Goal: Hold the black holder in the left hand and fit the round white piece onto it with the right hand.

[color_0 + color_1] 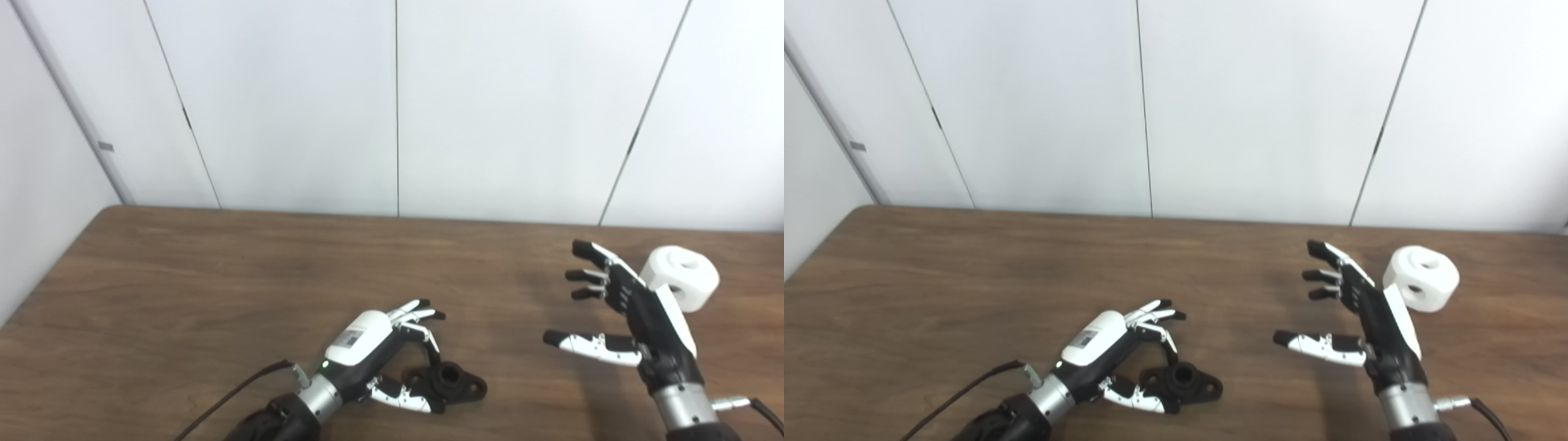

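The black holder (452, 381) lies flat on the brown table near the front edge, a short tube with a flange on each side. My left hand (380, 349) has its left side between the thumb and the bent index finger, the other fingers extended. The round white piece (683, 277) sits on the table at the right, with a hole on top and one in its side. My right hand (625, 312) is open, fingers spread, raised just left of the white piece and partly in front of it.
The table (214, 288) is brown wood, with its rounded far-left corner in view. White wall panels (392, 104) stand right behind its far edge. A black cable (233, 392) trails from my left wrist.
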Controlling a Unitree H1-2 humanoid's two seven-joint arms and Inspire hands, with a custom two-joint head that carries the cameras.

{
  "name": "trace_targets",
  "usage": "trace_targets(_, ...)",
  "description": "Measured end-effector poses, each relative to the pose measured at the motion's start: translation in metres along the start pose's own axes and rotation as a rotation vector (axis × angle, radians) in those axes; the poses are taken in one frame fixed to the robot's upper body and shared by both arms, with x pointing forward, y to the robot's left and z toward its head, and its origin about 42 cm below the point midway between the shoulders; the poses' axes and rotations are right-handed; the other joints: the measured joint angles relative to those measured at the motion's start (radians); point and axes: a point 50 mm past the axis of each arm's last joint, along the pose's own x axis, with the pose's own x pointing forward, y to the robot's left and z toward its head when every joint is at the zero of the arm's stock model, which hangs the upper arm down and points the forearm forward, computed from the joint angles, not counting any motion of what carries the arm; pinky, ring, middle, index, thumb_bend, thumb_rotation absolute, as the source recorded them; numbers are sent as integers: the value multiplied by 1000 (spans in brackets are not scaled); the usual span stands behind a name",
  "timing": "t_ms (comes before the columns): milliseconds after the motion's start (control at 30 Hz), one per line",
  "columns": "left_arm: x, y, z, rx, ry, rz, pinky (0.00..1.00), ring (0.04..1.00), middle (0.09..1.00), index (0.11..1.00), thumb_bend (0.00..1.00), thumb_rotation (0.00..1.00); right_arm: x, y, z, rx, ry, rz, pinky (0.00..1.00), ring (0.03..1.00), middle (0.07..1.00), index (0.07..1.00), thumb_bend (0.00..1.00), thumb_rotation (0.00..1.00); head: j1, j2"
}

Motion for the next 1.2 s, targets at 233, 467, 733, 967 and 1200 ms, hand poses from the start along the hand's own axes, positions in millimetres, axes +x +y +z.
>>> trace_targets(233,5,-5,2,30,37,-18,975,993,898,483,523,53,1,-16,9,-32,-14,-23,660,764,875,843,734,155,-60,-3)
trace_targets(467,6,-6,1,42,41,-18,953,984,890,483,523,53,4,-44,24,-124,-50,-15,658,756,858,846,756,124,-198,-41)
trace_targets(733,6,-4,-3,63,27,-14,918,951,870,484,522,50,39,-137,84,-460,-91,-116,604,734,850,799,788,126,-395,-104)
trace_targets(967,5,-3,-7,67,12,-19,927,944,864,484,522,49,41,-195,97,-628,44,-167,591,749,848,813,789,182,-456,-141)
trace_targets(1200,6,-1,-14,65,-6,-24,937,949,867,484,522,50,45,-225,80,-696,198,-135,686,853,903,870,833,236,-483,-178)
